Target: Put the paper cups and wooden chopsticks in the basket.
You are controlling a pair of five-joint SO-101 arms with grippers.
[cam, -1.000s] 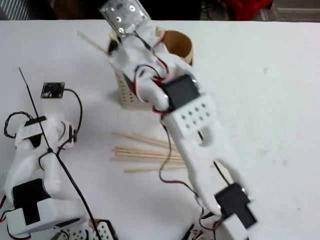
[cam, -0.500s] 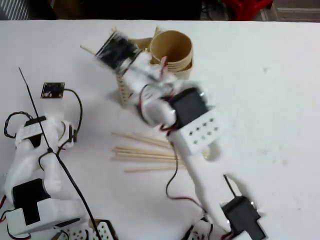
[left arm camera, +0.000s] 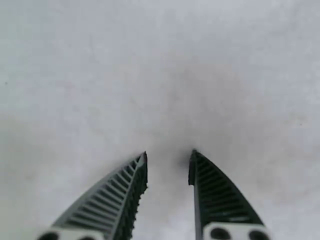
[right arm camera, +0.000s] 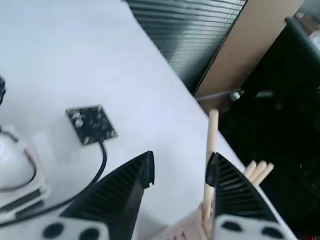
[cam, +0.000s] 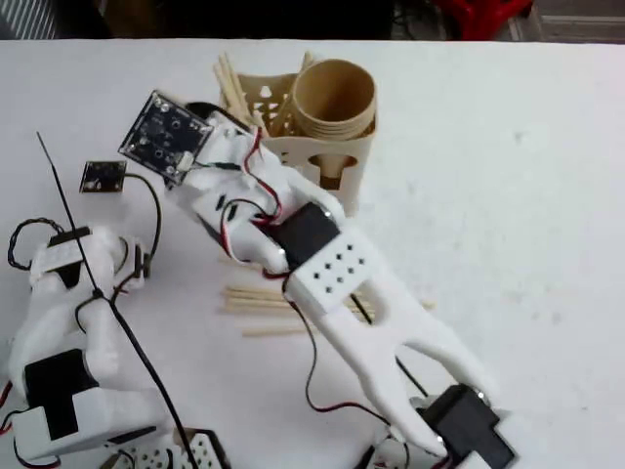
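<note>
The cream lattice basket [cam: 337,161] stands at the table's far middle. It holds stacked paper cups [cam: 335,96] and several wooden chopsticks [cam: 232,83] leaning in its left corner. More loose chopsticks [cam: 256,298] lie flat on the table, partly under the right arm [cam: 322,269]. In the right wrist view my right gripper [right arm camera: 181,157] is open and holds nothing, with an upright chopstick [right arm camera: 210,150] just beside one finger and the basket rim [right arm camera: 185,225] below. My left gripper [left arm camera: 168,154] hangs open over bare table, by the left arm [cam: 59,322] at the near left.
A small black circuit board [cam: 103,176] with a black cable lies left of the basket, also seen as the board [right arm camera: 92,125]. A thin black rod [cam: 59,195] slants across the left arm. The table's right half is bare white.
The right arm has swung back from over the basket toward the left and nearer. The chopstick that stuck out beside its gripper now stands in the basket. The left arm has kept still.
</note>
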